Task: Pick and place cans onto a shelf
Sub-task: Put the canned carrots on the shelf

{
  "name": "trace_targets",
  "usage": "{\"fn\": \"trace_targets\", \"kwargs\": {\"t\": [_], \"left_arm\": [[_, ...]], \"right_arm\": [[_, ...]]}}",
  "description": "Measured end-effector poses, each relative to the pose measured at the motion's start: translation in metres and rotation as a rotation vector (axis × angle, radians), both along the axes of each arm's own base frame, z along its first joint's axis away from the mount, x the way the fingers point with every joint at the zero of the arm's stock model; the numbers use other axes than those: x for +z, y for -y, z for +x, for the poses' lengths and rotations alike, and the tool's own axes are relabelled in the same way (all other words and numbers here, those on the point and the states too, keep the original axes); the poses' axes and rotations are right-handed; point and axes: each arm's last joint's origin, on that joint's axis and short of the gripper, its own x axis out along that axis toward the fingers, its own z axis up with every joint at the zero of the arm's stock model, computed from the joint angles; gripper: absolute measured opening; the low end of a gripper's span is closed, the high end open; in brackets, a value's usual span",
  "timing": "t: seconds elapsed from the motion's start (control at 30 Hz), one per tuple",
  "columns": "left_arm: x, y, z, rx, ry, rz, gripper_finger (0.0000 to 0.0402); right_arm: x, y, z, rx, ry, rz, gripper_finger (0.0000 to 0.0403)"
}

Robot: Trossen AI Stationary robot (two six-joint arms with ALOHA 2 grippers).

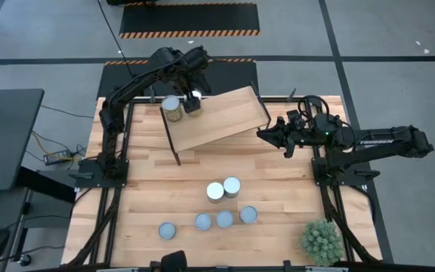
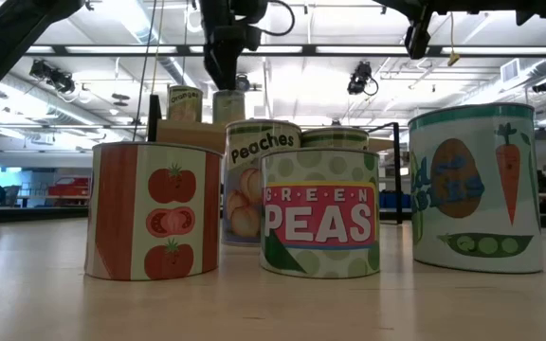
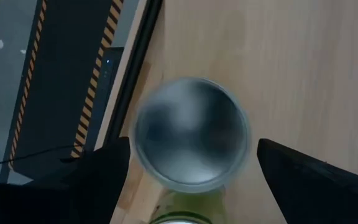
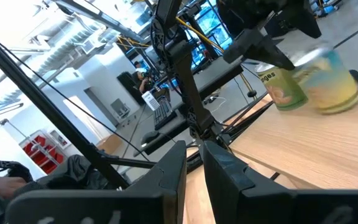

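The light wood shelf (image 1: 225, 117) stands at the table's far side. Two cans stand upright on its left end: one (image 1: 172, 109) at the edge and one (image 1: 194, 103) beside it. My left gripper (image 1: 193, 95) hangs open just above the second can (image 3: 191, 130), one finger on either side of its round top with small gaps. The low view shows the gripper (image 2: 226, 66) above that can (image 2: 227, 104). My right gripper (image 1: 263, 134) is slightly open and empty, held in the air off the shelf's right end.
Several cans stand on the tabletop near its front: a pair (image 1: 223, 188) and a row (image 1: 224, 219) reaching left to one apart (image 1: 167, 230). A spiky green plant ball (image 1: 322, 240) sits at the front right corner. The shelf's middle and right part (image 1: 240, 113) are bare.
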Motion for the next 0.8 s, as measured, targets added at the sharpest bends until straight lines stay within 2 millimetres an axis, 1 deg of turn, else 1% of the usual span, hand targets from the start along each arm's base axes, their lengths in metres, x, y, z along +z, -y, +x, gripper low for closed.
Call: {"fn": "trace_targets", "kwargs": {"t": [0.17,0.23,0.4,0.53,0.63,0.7,0.8], "left_arm": [[0.000,-0.001,0.000,-0.012,-0.003,0.005,0.0357],[0.000,-0.001,0.000,-0.007,-0.015,0.036,0.0357],[0.002,0.005,0.003,-0.070,-0.039,0.079,0.0357],[0.005,0.008,0.011,-0.098,0.016,0.120,0.0357],[0.006,0.008,0.014,-0.092,0.063,0.099,0.0357],[0.006,0.007,0.015,-0.081,0.091,0.076,0.0357],[0.008,0.003,0.018,-0.065,0.140,0.103,0.0357]], "right_arm": [[0.000,0.000,0.000,0.000,0.001,0.000,0.0062],[0.000,0.000,0.000,0.000,0.001,0.000,0.0062],[0.000,0.000,0.000,0.000,0.001,0.000,0.0062],[0.000,0.000,0.000,0.000,0.001,0.000,0.0061],[0.000,0.000,0.000,-0.001,0.001,0.000,0.0061],[0.000,0.000,0.000,-0.001,0.001,0.000,0.0062],[0.000,0.000,0.000,-0.010,0.001,0.001,0.0062]]}}
